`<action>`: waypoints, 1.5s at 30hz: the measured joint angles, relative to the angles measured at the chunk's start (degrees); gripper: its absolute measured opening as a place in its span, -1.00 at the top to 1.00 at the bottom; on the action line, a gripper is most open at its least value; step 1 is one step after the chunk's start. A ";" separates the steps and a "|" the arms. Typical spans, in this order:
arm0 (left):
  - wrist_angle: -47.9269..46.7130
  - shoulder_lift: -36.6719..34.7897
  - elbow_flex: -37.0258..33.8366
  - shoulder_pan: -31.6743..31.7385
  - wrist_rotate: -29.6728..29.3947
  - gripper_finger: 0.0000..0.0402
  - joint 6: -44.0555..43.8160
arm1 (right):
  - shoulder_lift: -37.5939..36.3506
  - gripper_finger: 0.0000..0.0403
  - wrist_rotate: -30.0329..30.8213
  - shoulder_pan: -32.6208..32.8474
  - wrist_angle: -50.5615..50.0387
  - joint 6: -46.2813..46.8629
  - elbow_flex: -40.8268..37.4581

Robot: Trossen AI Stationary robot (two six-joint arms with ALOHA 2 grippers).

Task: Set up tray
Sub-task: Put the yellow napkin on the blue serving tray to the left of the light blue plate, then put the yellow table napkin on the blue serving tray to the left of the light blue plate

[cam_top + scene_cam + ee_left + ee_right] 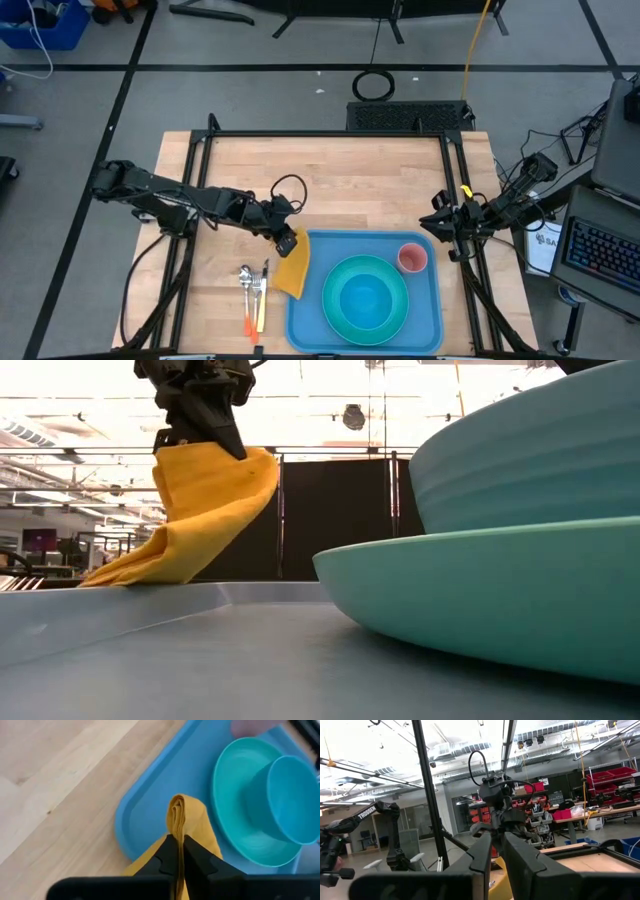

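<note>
One napkin (292, 267), soft and floppy, hangs pinched by its top fold in the left gripper (283, 240), draping over the tray's (305, 330) left rim. Right gripper (446, 222) waits beside the tray, jaws nearly together.

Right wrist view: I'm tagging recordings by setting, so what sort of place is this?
Probably a robotics lab or workshop: exposed ceiling ducts, shelves of red bins, and workbenches behind. The left gripper holds a yellow cloth at the blue tray; the right gripper waits aside.
</note>
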 joint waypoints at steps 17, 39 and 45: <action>3.41 0.00 -0.01 -0.99 4.39 0.58 -0.98 | 0.00 0.79 -0.02 -0.02 0.00 0.02 0.02; 11.61 15.50 -0.04 -13.55 3.95 0.61 -2.43 | -0.02 0.79 -0.02 -0.02 0.03 0.02 0.00; 18.18 15.99 0.00 -16.27 -0.27 0.11 1.07 | -0.02 0.79 -0.01 -0.01 -0.03 0.01 0.01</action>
